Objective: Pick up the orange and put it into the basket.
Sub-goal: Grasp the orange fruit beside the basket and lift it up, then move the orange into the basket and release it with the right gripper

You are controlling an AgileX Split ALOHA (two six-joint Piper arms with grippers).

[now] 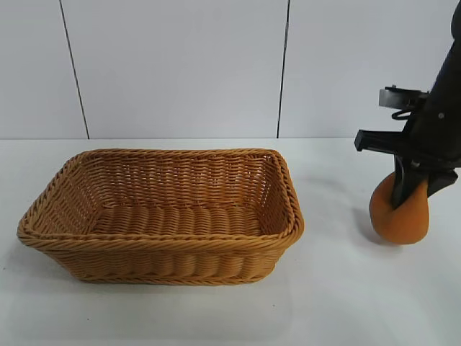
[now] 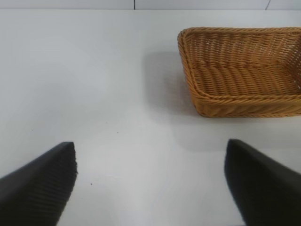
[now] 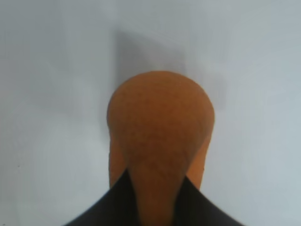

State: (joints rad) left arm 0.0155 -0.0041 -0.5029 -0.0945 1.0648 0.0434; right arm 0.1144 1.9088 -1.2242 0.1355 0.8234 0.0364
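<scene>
The right gripper [image 1: 412,189] points down at the right side of the table [image 1: 346,288], its fingers [image 3: 188,207] pinching the top of the orange [image 1: 398,215], which squeezes narrow between them. The orange sits low over the table, well apart from the basket [image 1: 162,245] to its left. The left gripper [image 2: 150,183] hangs spread wide over bare table, near the basket's corner.

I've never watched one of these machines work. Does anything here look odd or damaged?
One thing: the orange, right of the basket, looks squashed. The right hand pinches its top so hard that the fruit bulges below the fingers like a soft pear. The basket sits upright and undamaged; nothing has spilled.
</scene>
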